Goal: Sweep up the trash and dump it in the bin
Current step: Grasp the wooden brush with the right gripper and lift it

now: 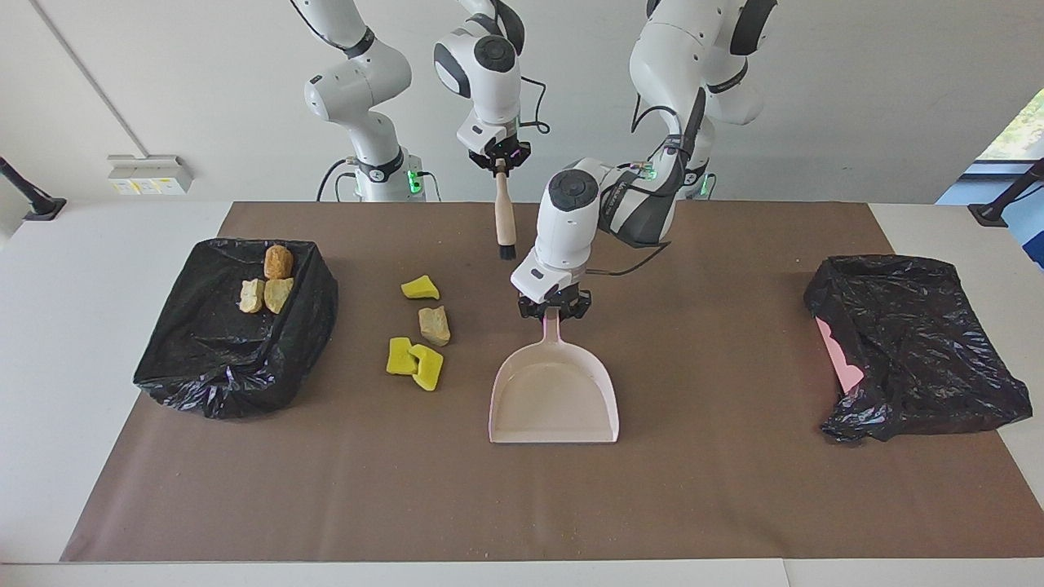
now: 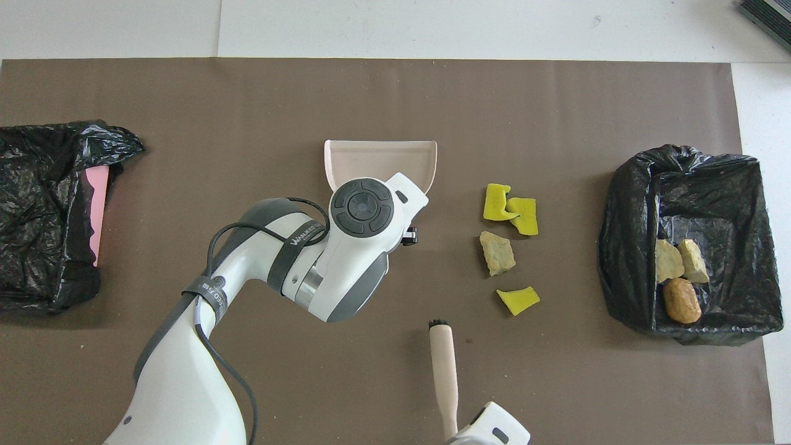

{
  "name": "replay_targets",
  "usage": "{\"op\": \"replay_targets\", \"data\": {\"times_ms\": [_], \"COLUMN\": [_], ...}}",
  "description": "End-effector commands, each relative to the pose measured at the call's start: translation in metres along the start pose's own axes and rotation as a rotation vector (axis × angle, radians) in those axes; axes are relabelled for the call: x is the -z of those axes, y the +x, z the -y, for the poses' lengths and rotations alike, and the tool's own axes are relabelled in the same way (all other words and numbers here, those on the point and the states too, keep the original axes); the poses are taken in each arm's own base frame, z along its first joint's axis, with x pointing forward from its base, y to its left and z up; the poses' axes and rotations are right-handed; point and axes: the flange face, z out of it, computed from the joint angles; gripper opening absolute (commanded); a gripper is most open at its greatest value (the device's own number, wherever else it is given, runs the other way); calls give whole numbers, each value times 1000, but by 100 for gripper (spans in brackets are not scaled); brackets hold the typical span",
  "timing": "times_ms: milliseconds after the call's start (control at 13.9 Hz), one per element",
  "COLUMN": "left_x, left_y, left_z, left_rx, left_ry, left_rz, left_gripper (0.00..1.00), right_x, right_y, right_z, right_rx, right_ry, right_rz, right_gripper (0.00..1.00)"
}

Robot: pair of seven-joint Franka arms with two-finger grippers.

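Note:
Several pieces of trash lie on the brown mat: a yellow wedge [image 1: 420, 287] [image 2: 518, 300], a tan lump [image 1: 434, 325] [image 2: 496, 252] and two touching yellow pieces [image 1: 414, 363] [image 2: 510, 209]. Beside them, toward the left arm's end, the pale pink dustpan [image 1: 555, 399] [image 2: 380, 162] rests on the mat. My left gripper [image 1: 555, 311] is shut on its handle. My right gripper [image 1: 499, 159] is shut on the brush [image 1: 504, 220] [image 2: 445, 371], which hangs bristles down above the mat. The black-lined bin [image 1: 204, 367] [image 2: 624, 247] at the right arm's end holds three bread-like lumps [image 1: 267, 285] [image 2: 676, 275].
A second black bag [image 1: 913, 350] [image 2: 37, 204] with a pink edge showing lies at the left arm's end of the mat. White table borders the mat on three sides.

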Motion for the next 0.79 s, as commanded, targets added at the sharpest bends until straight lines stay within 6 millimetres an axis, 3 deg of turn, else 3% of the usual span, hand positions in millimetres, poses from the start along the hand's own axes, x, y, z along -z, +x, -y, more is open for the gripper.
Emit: {"op": "replay_targets", "data": {"times_ms": [0,144,289,433,505,577,721], "left_x": [8,8,8,8,9,9,12], "left_y": [1,1,1,2,2,3,7], "left_z": [4,4,4,4,4,6,9], "left_rx": [-6,-5,-5,-6,-9,-15,-8], "left_ry": [17,17,17,16,16,16,16], "left_rz": [-1,-3,-3,-4,-6,-6,-10], "left_gripper": [59,82,81,70,54,28,13], "right_x": [28,44,60,64,63,61,66], "right_y": [28,61,109,151,171,194,229], "right_z": [-43,-79,-118,-145,-161,-176,-192], "right_rx": [-34,-29,-31,15,55,75,123], "right_ry": [-31,-38,-40,-70,-101,-136,-200], "right_rz": [-22,-51,-58,-49,-49,-55,-69], "right_gripper": [0,0,0,0,0,0,0]}}
